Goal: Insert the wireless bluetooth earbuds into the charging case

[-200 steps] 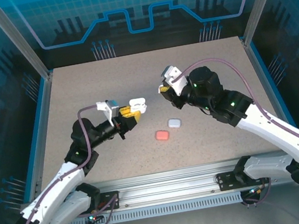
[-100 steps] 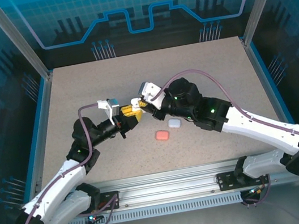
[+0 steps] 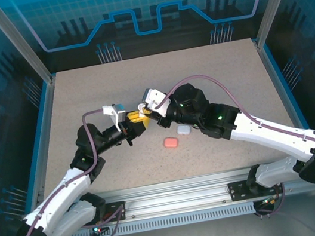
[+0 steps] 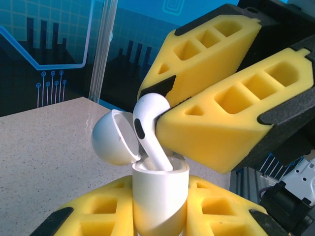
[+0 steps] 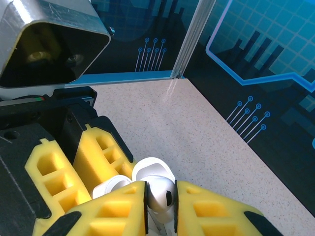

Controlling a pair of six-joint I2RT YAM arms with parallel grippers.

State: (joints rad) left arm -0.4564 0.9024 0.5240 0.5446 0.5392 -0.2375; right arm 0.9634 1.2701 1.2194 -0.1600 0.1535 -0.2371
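State of right end effector (image 4: pixel 165 105): closed on one white earbud (image 4: pixel 147 123), pinching the bulb so the stem hangs free and points down.
Position of earbud: stem tip at the mouth of the charging case (image 4: pixel 160 184), leaning a little off vertical. Depth of entry hidden by the rim, possibly only just begun.
State of left end effector (image 4: pixel 160 216): clamped on the case body from both sides, mouth upward, held up off the counter (image 3: pixel 210 73). Judged a fixture role, bracing the case against the push from above.
Condition of lid (image 4: pixel 112 137): swung fully back, on the side away from the incoming end effector, leaving the sockets open to it.
Elsewhere on counter: pink case (image 3: pixel 171 142) and pale case (image 3: pixel 184 130), both closed, near each other, just beside the right arm on its near side. Neither engaged.
Step in hand: seating of this bud. Task judged early, given two further cases unattended.
Requirement for next move: slight straightening, short descent along the socket, then release.
Risk: stem catching the rim, or bud rotating in the soft foam under load.
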